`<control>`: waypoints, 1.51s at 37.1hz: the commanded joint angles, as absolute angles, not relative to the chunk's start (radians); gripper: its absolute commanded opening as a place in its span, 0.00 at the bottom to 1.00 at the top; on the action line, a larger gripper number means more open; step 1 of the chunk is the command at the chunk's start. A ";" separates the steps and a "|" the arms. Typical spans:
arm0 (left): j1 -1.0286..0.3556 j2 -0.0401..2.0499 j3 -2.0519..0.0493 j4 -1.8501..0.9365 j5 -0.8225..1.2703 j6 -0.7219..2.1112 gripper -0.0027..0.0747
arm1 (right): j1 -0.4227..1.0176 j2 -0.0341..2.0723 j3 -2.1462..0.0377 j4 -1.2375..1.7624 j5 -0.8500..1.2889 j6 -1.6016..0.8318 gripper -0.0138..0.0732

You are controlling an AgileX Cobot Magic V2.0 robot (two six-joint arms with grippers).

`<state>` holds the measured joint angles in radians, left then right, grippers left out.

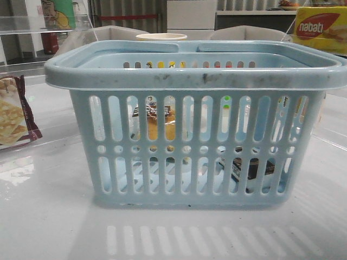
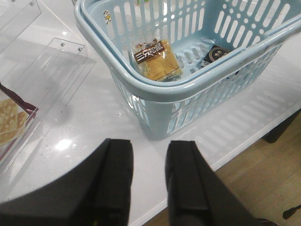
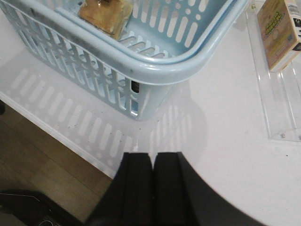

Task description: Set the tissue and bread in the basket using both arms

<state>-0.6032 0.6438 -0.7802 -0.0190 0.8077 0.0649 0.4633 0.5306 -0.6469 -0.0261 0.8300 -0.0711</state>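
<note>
The light-blue basket (image 1: 195, 78) stands mid-table. The bread (image 2: 156, 60), a clear packet with a dark label, lies inside on the floor; it shows through the slots in the front view (image 1: 158, 128) and in the right wrist view (image 3: 106, 13). The tissue (image 2: 214, 54), a small dark pack, lies inside too, also seen through the slots (image 1: 250, 167). My left gripper (image 2: 149, 147) is open and empty, above the table's near edge, apart from the basket. My right gripper (image 3: 153, 157) is shut and empty, near the basket's other near corner. Neither gripper shows in the front view.
A maroon-edged cracker bag (image 1: 13, 116) lies at the left, by clear acrylic stands (image 2: 61, 66). A yellow nabati box (image 1: 321, 28) sits back right; a box (image 3: 278, 33) on an acrylic stand is right of the basket. The table's front edge (image 3: 56, 132) drops to wooden floor.
</note>
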 commanded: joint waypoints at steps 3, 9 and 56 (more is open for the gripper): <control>-0.602 0.643 -0.808 -0.021 0.745 0.054 0.17 | 0.462 0.530 -0.672 -0.030 0.768 -0.071 0.19; -0.602 0.643 -0.808 -0.021 0.745 0.054 0.15 | 0.462 0.530 -0.672 -0.030 0.768 -0.071 0.19; -0.076 -0.025 0.006 -0.092 -0.036 0.111 0.15 | 0.462 0.529 -0.672 -0.030 0.773 -0.071 0.19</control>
<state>-0.0611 -0.0063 0.0081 -0.0812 0.0665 0.1123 0.4633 0.5257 -0.6469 -0.0261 0.8362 -0.0687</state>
